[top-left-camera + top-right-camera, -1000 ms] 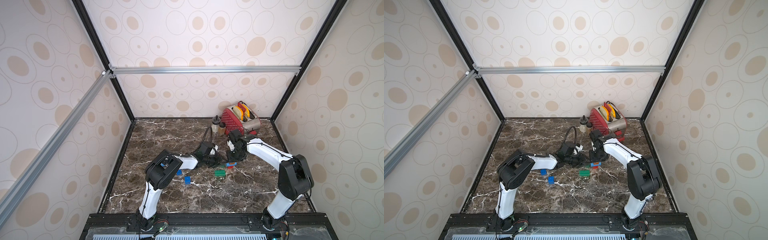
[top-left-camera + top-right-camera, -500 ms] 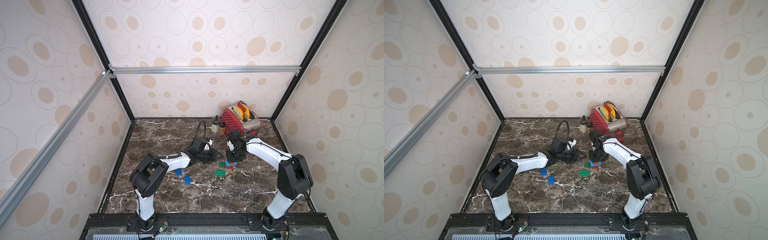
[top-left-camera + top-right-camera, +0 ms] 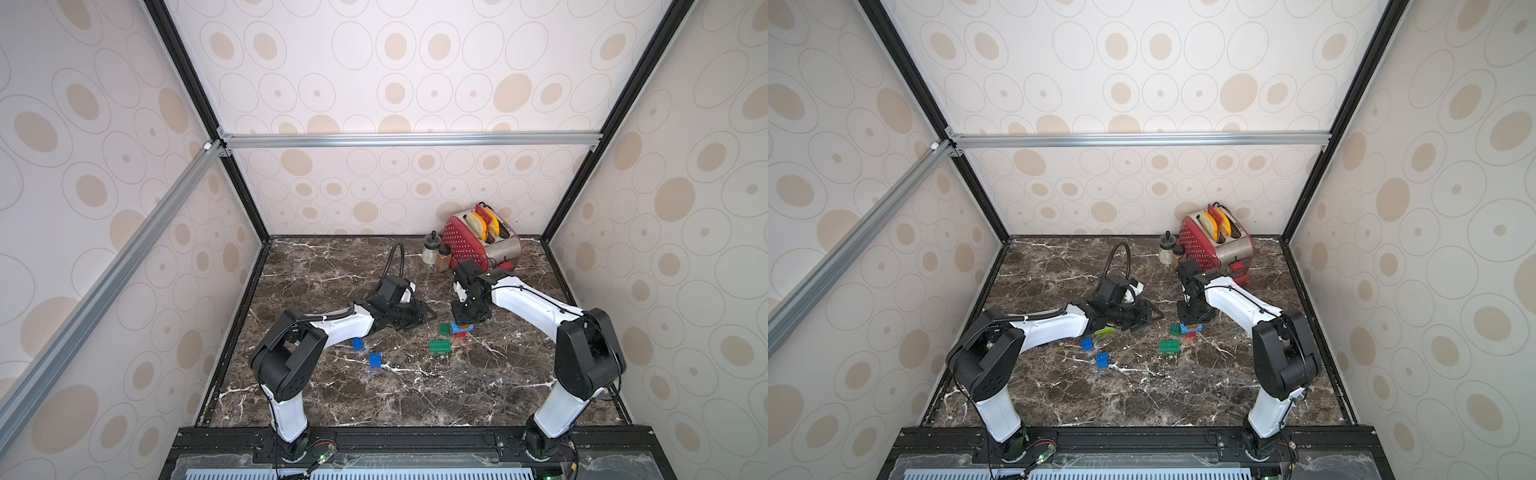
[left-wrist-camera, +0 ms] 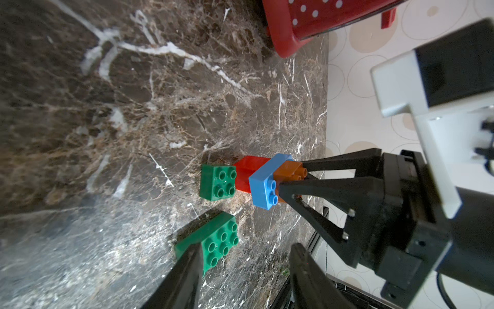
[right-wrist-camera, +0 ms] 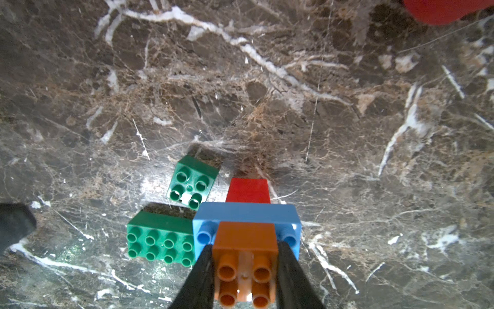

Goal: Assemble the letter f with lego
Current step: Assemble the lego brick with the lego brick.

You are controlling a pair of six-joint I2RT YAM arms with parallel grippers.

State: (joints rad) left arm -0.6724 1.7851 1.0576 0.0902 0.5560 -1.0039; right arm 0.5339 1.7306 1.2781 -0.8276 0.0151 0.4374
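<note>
A lego stack stands on the marble table: an orange brick (image 5: 246,235) on a blue oblong brick (image 5: 246,214) on a red brick (image 5: 248,191). My right gripper (image 5: 245,248) is shut on the orange brick and shows in both top views (image 3: 465,320) (image 3: 1192,321). A dark green square brick (image 4: 217,182) lies just left of the stack, with a dark green oblong brick (image 4: 213,242) nearer the front. My left gripper (image 4: 246,267) is open and empty, left of the stack (image 3: 426,320). Two blue bricks (image 3: 357,344) (image 3: 375,360) lie further left. A lime green brick (image 3: 1104,331) peeks out under my left arm.
A red toaster (image 3: 478,237) stands at the back right of the table, close behind my right wrist. Two small shakers (image 3: 430,249) (image 3: 442,257) stand beside it. Walls close in the table on three sides.
My left gripper has opened and drawn back to the left, away from the stack. The dark green square brick now shows beside the stack. The right arm has stayed put.
</note>
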